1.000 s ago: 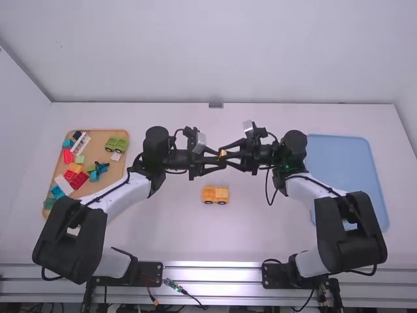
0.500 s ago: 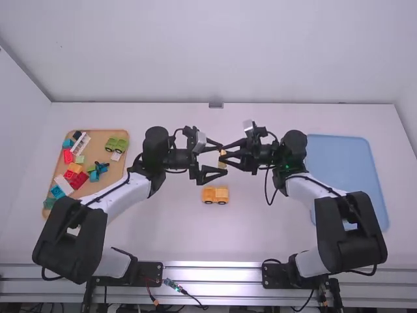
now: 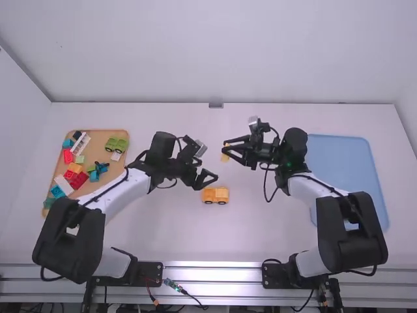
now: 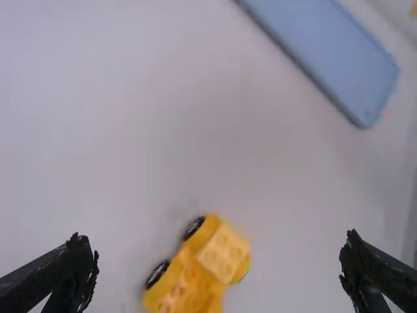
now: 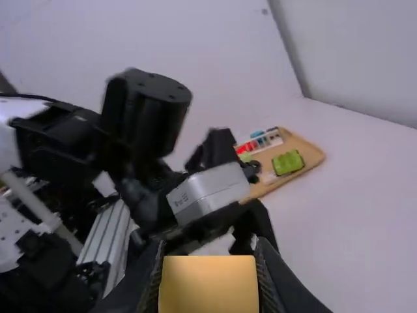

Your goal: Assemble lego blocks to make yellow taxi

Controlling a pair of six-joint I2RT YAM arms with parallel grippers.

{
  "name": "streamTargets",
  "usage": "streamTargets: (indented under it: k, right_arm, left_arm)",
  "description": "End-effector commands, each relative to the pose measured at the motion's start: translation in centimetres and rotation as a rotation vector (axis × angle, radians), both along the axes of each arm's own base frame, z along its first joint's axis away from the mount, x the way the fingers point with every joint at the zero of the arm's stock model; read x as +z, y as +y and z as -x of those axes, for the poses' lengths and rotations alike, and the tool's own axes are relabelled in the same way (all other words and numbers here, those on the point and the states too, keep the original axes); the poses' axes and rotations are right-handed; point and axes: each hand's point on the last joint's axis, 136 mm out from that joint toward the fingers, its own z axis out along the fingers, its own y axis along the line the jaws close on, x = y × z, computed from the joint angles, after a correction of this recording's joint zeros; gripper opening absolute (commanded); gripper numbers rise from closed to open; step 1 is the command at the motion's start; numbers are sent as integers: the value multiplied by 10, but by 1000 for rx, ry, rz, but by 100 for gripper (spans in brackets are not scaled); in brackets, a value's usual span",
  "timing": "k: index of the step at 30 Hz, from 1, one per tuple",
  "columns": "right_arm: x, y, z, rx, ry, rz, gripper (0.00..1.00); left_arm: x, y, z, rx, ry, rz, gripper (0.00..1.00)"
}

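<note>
White surface, pale walls behind it, with clock directions read in the high view, 12 pointing away from the camera. From the yellow car (image 3: 215, 195), standing on its wheels near the middle, a tan tray (image 3: 118, 171) lies well off between 9 and 10 o'clock. It holds loose blocks: a red one (image 3: 68, 156) at the tray's 10 o'clock, a teal one (image 3: 57, 191) at its 8, and a green wheeled piece (image 3: 116, 144) between its 1 and 2.

Next comes the left gripper (image 3: 207, 178), close to the car on its 11 o'clock side, fingers spread wide with nothing between them. In the left wrist view the car shows black wheels and a paler four-stud block (image 4: 223, 253) on top.

Toward 1 o'clock from the car, the right gripper (image 3: 232, 151) points to 9 o'clock, closed on a yellow block (image 3: 225, 155). That block sits squarely between the fingertips in the right wrist view. Farthest right, a blue tray (image 3: 348, 166) lies flat, near the car's 3 o'clock.
</note>
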Motion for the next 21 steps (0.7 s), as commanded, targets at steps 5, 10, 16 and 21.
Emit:
streamTargets:
  k: [5,10,16,21]
  right_arm:
    - [-24,6,-27,-97,-8,155,0]
    - [-42,27,-29,-103,-19,415,0]
    - [-48,52,-19,-102,-142,700,0]
    - [-63,86,0,-7,-220,853,0]
  left_arm:
    - [47,56,-35,165,-44,-93,99]
    - [57,120,-46,351,54,-96,99]
    - [58,187,-50,522,98,-50,99]
    - [61,240,-49,736,179,54,99]
